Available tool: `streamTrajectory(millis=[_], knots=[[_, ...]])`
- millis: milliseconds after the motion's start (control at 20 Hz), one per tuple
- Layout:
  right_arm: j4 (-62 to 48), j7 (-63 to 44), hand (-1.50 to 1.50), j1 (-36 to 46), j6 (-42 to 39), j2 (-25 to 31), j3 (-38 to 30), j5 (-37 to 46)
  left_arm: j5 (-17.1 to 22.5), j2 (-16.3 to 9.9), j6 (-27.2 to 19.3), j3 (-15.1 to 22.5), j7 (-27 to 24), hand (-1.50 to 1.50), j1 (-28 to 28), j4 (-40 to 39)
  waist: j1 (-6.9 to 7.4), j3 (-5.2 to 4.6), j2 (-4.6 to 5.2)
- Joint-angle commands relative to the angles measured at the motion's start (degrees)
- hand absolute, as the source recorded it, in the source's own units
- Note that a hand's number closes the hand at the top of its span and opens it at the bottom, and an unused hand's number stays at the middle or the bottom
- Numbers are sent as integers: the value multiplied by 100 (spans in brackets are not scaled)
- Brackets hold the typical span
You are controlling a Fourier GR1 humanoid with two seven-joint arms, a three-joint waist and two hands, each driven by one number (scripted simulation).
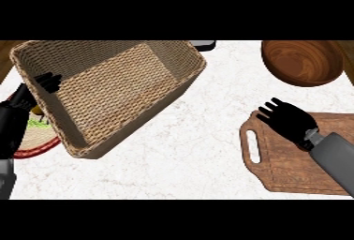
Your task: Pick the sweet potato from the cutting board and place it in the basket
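Basket (104,89), woven, sits tilted at counter's upper left, nothing visible inside. We note the left hand (27,101) at its left wall, fingers curled over the rim. Right hand (289,119) is over the wooden cutting board (290,173), fingers bent downward; we cannot tell whether it holds anything. Sweet potato not seen. Wooden bowl (303,61) at upper right.

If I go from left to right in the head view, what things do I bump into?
Left hand → basket → right hand over the cutting board, with the wooden bowl beyond them. The sweet potato is not visible.
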State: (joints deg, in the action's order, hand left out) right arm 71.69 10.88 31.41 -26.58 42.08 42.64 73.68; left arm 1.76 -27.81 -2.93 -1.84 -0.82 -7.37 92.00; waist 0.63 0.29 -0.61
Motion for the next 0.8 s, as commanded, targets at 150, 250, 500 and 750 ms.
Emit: streamTrajectory(millis=[150,250,500,750], knots=[[-431,239,150,-128,157,-104,-274,237,-144,294,162,242,130,0,-351,-218,-74,-28,70],[-604,159,150,-241,279,-332,-397,133,-59,250,305,214,118,0,-308,-126,-70,-27,72],[-639,577,150,-85,542,-262,-286,500,-479,644,-6,519,195,0,-187,-20,-81,-30,65],[-1382,838,150,34,1353,-565,-274,804,-264,466,333,316,290,0,-192,83,-18,-24,79]])
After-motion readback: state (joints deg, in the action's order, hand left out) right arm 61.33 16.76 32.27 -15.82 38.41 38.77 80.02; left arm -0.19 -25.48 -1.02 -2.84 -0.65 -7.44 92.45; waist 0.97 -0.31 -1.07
